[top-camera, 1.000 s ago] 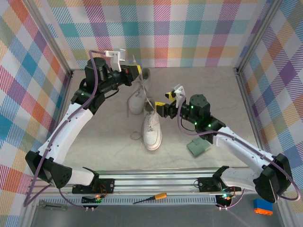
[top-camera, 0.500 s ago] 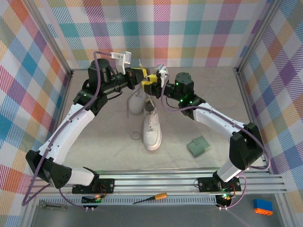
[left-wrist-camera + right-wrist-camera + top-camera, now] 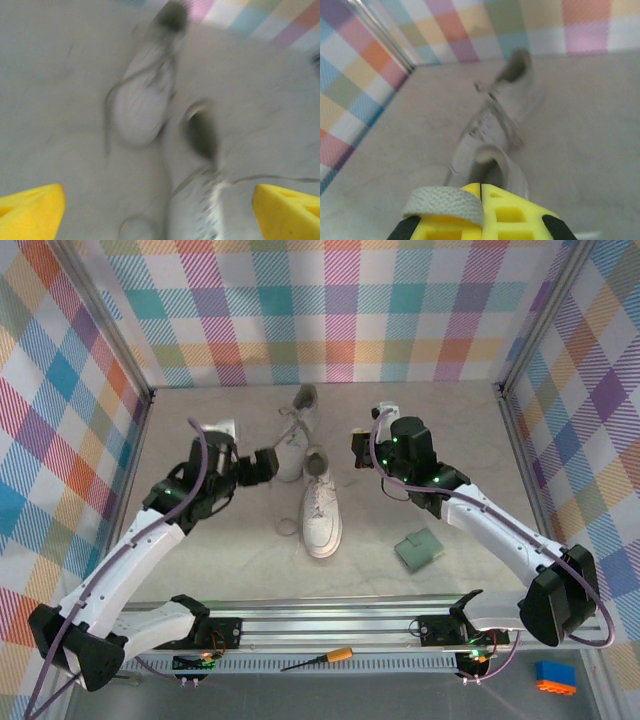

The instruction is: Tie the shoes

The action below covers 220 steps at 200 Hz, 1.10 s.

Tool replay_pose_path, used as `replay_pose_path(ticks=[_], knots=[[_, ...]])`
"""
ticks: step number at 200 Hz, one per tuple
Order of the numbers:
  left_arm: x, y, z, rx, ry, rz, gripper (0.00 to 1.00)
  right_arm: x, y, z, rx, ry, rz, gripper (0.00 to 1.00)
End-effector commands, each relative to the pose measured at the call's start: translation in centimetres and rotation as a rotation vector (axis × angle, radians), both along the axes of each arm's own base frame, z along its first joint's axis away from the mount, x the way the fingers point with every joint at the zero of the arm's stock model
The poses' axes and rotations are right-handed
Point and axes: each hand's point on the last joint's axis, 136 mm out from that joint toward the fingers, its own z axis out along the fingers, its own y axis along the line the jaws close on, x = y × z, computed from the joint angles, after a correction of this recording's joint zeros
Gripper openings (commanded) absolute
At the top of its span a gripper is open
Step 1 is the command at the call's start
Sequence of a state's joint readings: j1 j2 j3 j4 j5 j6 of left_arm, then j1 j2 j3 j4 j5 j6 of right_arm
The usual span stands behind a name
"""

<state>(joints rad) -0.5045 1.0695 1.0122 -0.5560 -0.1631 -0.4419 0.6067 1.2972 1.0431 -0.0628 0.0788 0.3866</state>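
Left gripper (image 3: 159,215): wide open, gripping nothing. I see its two yellow tips at the bottom corners of the wrist view, well apart. It points across the table (image 3: 230,550) at the far shoe (image 3: 293,435), whose toe sits just beside its tip. Touching or not, I can't tell; the wrist view is blurred. That shoe runs off to the gripper's left, heel up by the back wall. Near shoe (image 3: 322,512) is ahead and to the right of this gripper. Its grey opening is close by the far shoe's toe, the two touching or nearly so. A lace loop (image 3: 287,528) lies flat on the table on the left gripper's side of the near shoe.

Right gripper (image 3: 481,194): closed, jaws pressed together, with a flat white lace (image 3: 445,201) caught at the seam and draped over one side. So it grips the lace. Which shoe that lace belongs to I can't tell from the wrist view. The near shoe's heel opening is right ahead of and below its tip, near. The far shoe lies beyond that, farther ahead toward the wall. From above, this gripper sits just beside the near shoe's heel and faces the left gripper across it.

Pad (image 3: 419,549) is behind the right gripper, next to its forearm, well apart from either shoe. Screwdriver (image 3: 318,658) lies on the front rail, behind both grippers, between the arm bases.
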Motion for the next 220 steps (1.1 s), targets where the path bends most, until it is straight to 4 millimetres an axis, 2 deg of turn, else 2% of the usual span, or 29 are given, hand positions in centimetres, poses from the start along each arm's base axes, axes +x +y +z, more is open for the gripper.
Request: replay_pose_path(ticks=[1, 24, 38, 59, 100, 130, 163, 176, 198, 214, 220], knots=[[-3.0, 1.2, -7.3, 0.073, 0.198, 0.09, 0.88, -1.2, -1.5, -3.8, -0.043, 0.194, -0.075, 0.0], [-3.3, -1.1, -11.2, 0.063, 0.268, 0.056, 0.78, -1.1, -1.5, -4.8, -0.029, 0.266, -0.115, 0.0], [-3.4, -2.3, -13.0, 0.115, 0.306, 0.032, 0.7, -1.4, -1.3, -5.2, -0.043, 0.292, -0.09, 0.0], [-3.3, -3.0, -15.1, 0.186, 0.358, 0.025, 0.67, -1.9, -1.3, -4.9, -0.017, 0.279, -0.078, 0.0], [-2.5, -3.4, -17.7, 0.224, 0.393, 0.057, 0.62, -2.4, -2.1, -4.2, -0.02, 0.241, -0.084, 0.0], [-1.7, -4.5, -19.1, 0.198, 0.404, 0.07, 0.58, -2.8, -2.1, -4.7, -0.019, 0.25, -0.077, 0.0], [-2.0, -4.1, -21.1, 0.219, 0.449, 0.103, 0.51, -3.2, -2.4, -5.1, -0.023, 0.261, -0.081, 0.0], [-2.4, -3.9, -21.7, 0.217, 0.465, 0.109, 0.42, -3.2, -2.7, -5.1, -0.026, 0.259, -0.086, 0.0], [-3.0, -3.1, -22.2, 0.234, 0.471, 0.135, 0.16, -3.2, -3.3, -5.2, -0.043, 0.252, -0.113, 0.0], [-2.7, -1.7, -20.6, 0.273, 0.424, 0.17, 0.0, -3.0, -4.0, -5.4, -0.077, 0.24, -0.145, 0.0], [-2.5, -1.1, -19.6, 0.286, 0.398, 0.183, 0.0, -2.8, -4.6, -5.4, -0.094, 0.236, -0.171, 0.0]])
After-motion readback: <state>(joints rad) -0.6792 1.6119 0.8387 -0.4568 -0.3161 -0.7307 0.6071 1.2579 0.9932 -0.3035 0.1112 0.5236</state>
